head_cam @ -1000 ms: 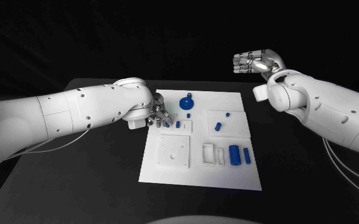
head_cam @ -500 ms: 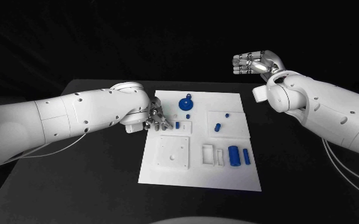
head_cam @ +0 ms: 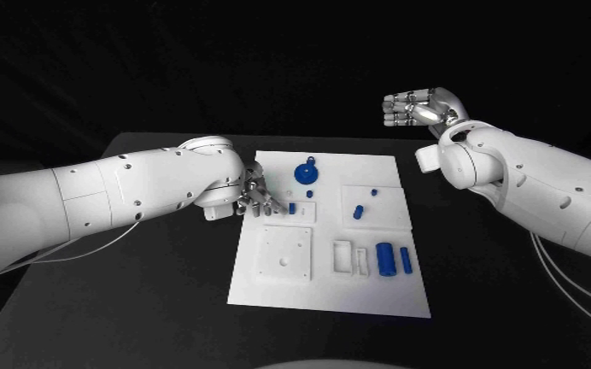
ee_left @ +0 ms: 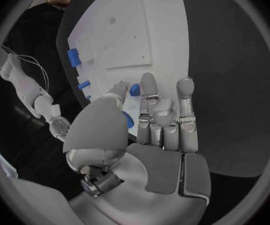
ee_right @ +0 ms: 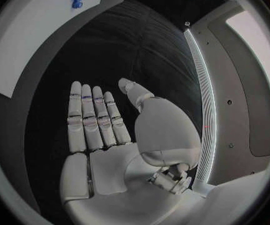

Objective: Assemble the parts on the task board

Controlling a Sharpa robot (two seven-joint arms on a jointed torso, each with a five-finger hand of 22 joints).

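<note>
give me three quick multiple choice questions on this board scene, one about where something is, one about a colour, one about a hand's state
1. Where is the left hand?
A. at the task board's left edge, by a small blue peg
B. raised beyond the table's far edge
C. on the board's near right corner

2. What colour is the round wheel-like part at the board's far end?
A. red
B. blue
C. yellow

3. What state is the right hand in?
A. holding a blue part
B. pressing on the board
C. empty, fingers extended

Answers: 1 A, the head view shows it there; 2 B, it looks blue like the other parts; 3 C, the right wrist view shows its fingers extended, holding nothing.
</note>
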